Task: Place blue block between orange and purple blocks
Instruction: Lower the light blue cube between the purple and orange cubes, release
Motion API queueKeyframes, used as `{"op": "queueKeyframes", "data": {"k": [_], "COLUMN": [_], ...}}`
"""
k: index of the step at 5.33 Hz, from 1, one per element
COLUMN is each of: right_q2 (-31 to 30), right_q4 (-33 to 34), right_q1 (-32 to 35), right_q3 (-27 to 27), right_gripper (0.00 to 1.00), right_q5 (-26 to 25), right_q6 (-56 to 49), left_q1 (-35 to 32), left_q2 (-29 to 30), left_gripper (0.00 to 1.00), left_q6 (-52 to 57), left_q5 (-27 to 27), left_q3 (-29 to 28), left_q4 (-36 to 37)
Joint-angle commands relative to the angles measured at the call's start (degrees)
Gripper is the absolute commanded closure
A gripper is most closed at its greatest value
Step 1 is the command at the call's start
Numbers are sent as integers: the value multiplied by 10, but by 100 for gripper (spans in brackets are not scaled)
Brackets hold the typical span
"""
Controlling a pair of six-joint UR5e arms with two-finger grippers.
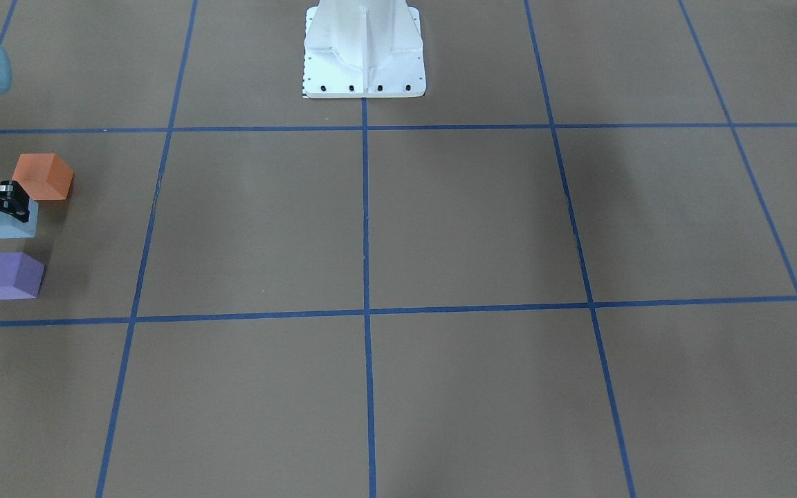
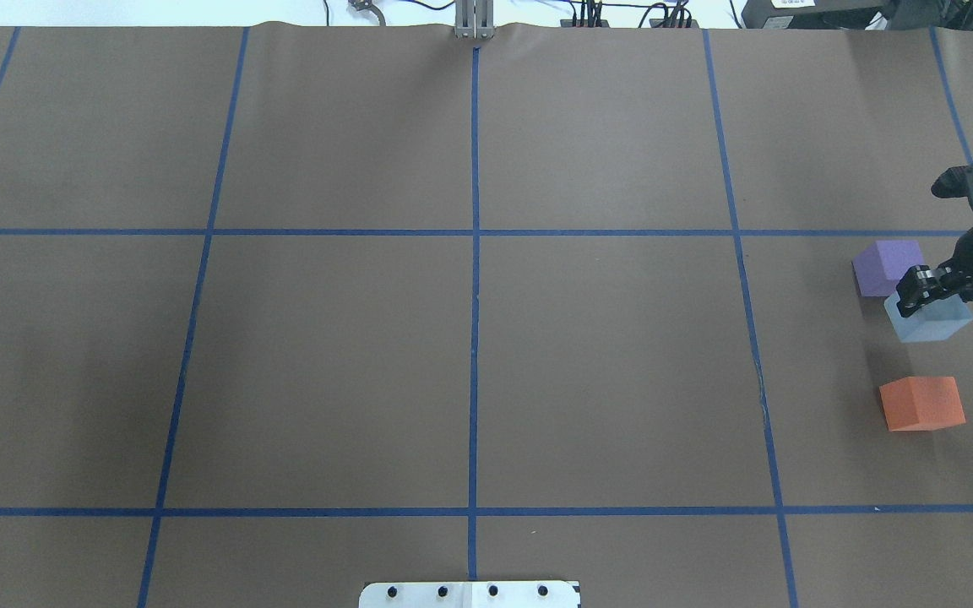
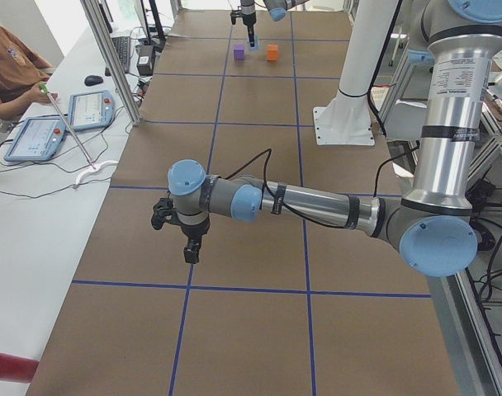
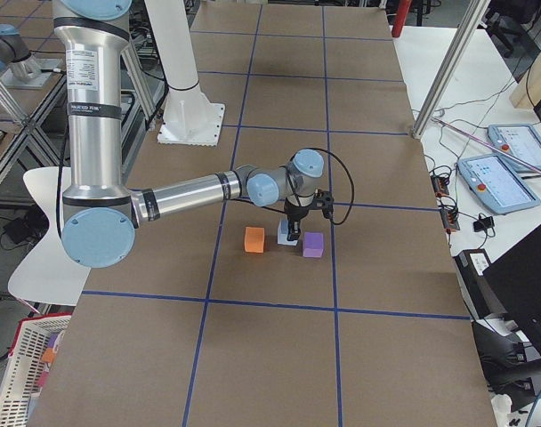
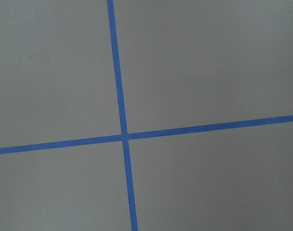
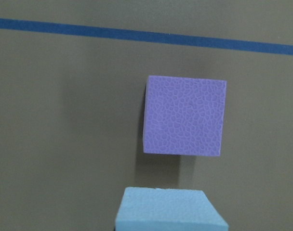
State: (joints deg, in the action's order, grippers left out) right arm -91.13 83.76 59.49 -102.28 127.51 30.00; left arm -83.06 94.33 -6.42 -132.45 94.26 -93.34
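My right gripper is shut on the light blue block and holds it a little above the table. It hangs between the purple block and the orange block. The front view shows the same row: orange block, blue block, purple block. The right wrist view shows the purple block below and the blue block's top at the bottom edge. My left gripper hangs over bare table far from the blocks. I cannot tell whether it is open or shut.
Brown paper with a blue tape grid covers the table. The robot's white base stands at the middle of its near edge. The blocks sit close to the table's right-hand end. An operator's desk with tablets lies beyond the far edge.
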Motion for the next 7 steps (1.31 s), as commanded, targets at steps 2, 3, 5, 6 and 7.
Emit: {"op": "queueKeyframes", "data": {"k": [2,3,5,6,7], "right_q2": [9,30,32,31,31], "right_q4": [0,0,0,0,0], "right_q1": [-20,-23,-25,-29,-33], "right_q3": [23,41,51,56,57], "right_gripper": [100,100,100,100,100], "right_q5": [-2,-2,-2,-2,-11], "right_q6": [2,4,3,3,4], "left_q1": [0,0,0,0,0], "left_q2": [1,1,0,0,0], "left_gripper": [0,0,0,0,0], "left_q6": [0,1,1,1,1], "left_q5": [0,0,0,0,0], "left_q3": [1,1,2,2,2], "left_q4": [0,0,0,0,0]}}
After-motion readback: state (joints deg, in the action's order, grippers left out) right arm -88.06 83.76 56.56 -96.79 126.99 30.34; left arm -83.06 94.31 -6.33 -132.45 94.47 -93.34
